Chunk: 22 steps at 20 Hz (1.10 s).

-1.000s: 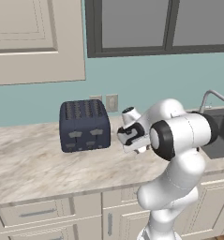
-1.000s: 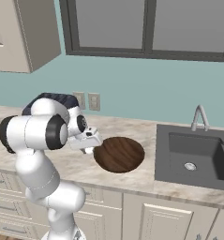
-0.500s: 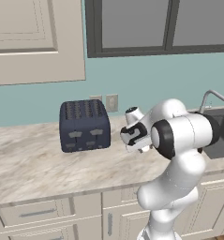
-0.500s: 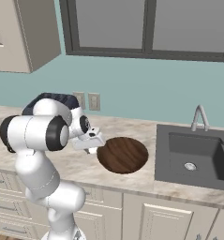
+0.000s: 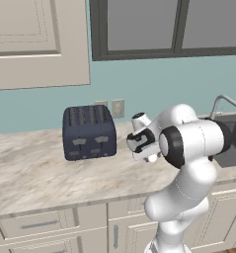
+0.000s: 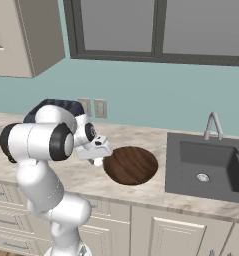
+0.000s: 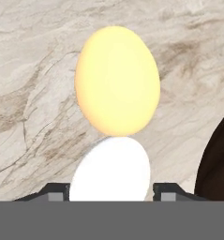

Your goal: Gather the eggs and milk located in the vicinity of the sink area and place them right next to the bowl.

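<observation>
In the hand view, a pale yellow egg [image 7: 117, 79] lies on the marble counter. A white egg [image 7: 109, 169] rests just below it, touching it. My gripper [image 7: 111, 192] hangs low over the white egg, one fingertip [image 7: 57, 192] on each side, a sliver of space showing at the right tip. The gripper is open. The brown wooden bowl [image 6: 133, 165] sits right beside the eggs, its rim [image 7: 219, 159] at the hand view's right edge. My gripper [image 6: 97, 160] hovers at the bowl's left side. The milk is out of view.
A dark blue toaster [image 5: 89, 131] stands on the counter left of the arm. The dark grey sink [image 6: 206, 165] with its chrome faucet [image 6: 212, 124] lies right of the bowl. Wall outlets [image 6: 92, 107] are behind the arm.
The fingers have parted a little around the white egg. The arm has barely moved.
</observation>
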Tool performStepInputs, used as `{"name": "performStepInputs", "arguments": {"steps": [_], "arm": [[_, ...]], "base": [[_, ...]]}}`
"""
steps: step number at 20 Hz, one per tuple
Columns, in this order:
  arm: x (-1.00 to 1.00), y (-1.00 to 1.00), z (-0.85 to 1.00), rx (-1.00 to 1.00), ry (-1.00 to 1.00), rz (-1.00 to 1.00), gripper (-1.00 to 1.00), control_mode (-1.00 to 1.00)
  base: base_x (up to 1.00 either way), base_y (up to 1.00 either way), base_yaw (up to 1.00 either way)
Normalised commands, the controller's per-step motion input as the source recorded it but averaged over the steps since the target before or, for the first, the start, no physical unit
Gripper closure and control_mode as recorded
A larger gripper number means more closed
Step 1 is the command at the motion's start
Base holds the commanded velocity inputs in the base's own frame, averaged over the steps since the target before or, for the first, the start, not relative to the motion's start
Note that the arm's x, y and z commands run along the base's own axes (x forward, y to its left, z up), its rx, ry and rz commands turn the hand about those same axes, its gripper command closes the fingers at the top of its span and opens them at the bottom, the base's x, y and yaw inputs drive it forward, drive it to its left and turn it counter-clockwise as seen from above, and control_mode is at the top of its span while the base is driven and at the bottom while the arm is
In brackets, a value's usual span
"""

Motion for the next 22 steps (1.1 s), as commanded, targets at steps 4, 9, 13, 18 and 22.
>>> {"name": "performStepInputs", "arguments": {"steps": [4, 9, 13, 18, 22], "arm": [[0.00, 0.00, 0.09, 0.00, 0.00, 0.00, -1.00, -1.00], [0.00, 0.00, 0.36, 0.00, 0.00, 0.00, -1.00, -1.00], [-0.09, 0.11, 0.41, -0.01, 0.00, 0.00, -1.00, -1.00], [-0.15, 0.06, 0.40, -0.01, 0.00, 0.00, -1.00, -1.00], [-0.35, 0.01, 0.40, 0.00, 0.00, 0.00, -1.00, -1.00]], "base": [[0.00, 0.00, 0.00], [0.00, 0.00, 0.00], [0.00, 0.00, 0.00], [0.00, 0.00, 0.00], [0.00, 0.00, 0.00]]}}
